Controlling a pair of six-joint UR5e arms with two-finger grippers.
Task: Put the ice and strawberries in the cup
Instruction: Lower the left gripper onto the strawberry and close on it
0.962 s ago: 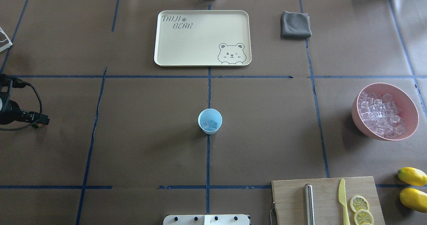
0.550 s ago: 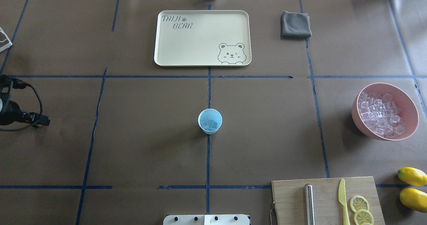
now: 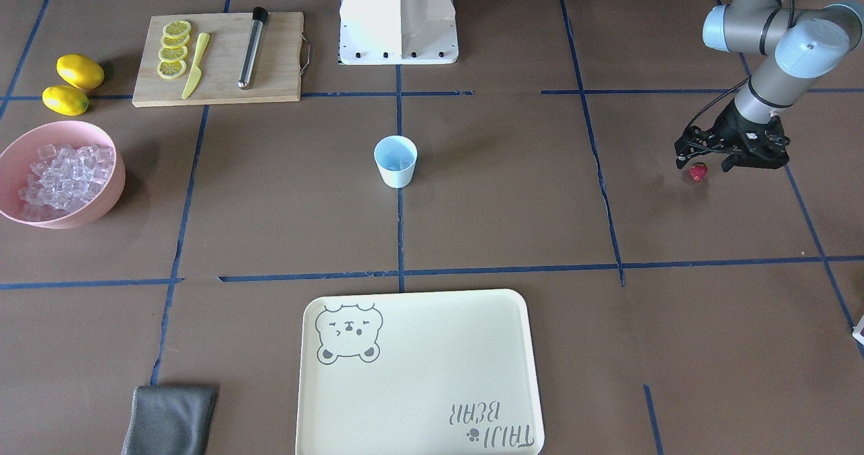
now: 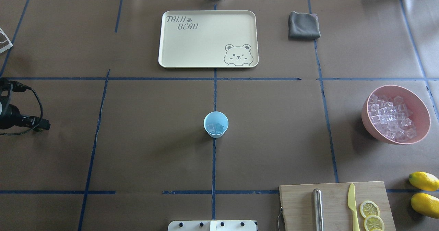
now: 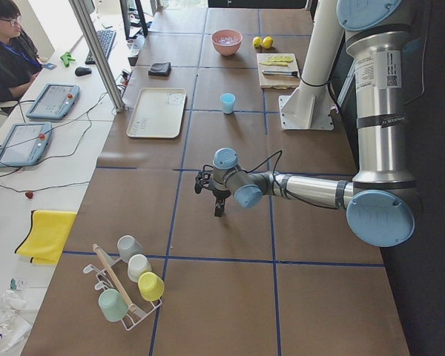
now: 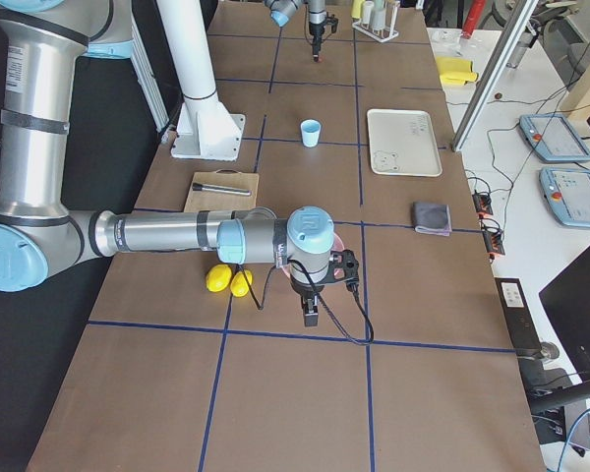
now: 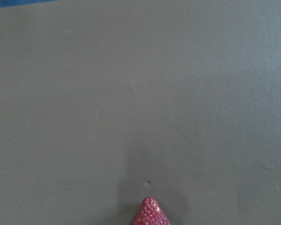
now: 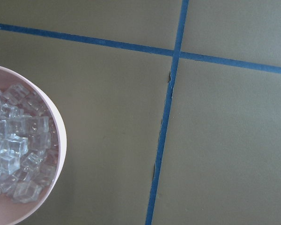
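The light blue cup (image 4: 216, 124) stands at the table's middle with a few ice cubes (image 4: 216, 128) in it; it also shows in the front view (image 3: 395, 161). My left gripper (image 3: 698, 165) is far to the robot's left, low over the table, open just above the red strawberry (image 3: 698, 172). The strawberry's tip (image 7: 151, 214) shows at the bottom of the left wrist view. The pink bowl (image 4: 422, 128) full of ice (image 4: 391, 118) sits at the right. My right gripper (image 6: 313, 313) hangs beside that bowl (image 8: 61, 140); I cannot tell whether it is open or shut.
A cream bear tray (image 4: 205, 39) and a grey cloth (image 4: 303, 25) lie at the far side. A cutting board (image 4: 298, 203) with a yellow knife (image 4: 352, 203), a metal rod (image 4: 318, 208) and lemon slices (image 4: 369, 208) is near right, beside two lemons (image 4: 424, 181).
My left gripper has shifted very slightly toward the table's left edge. The cup, the bowl and everything else stay where they were.
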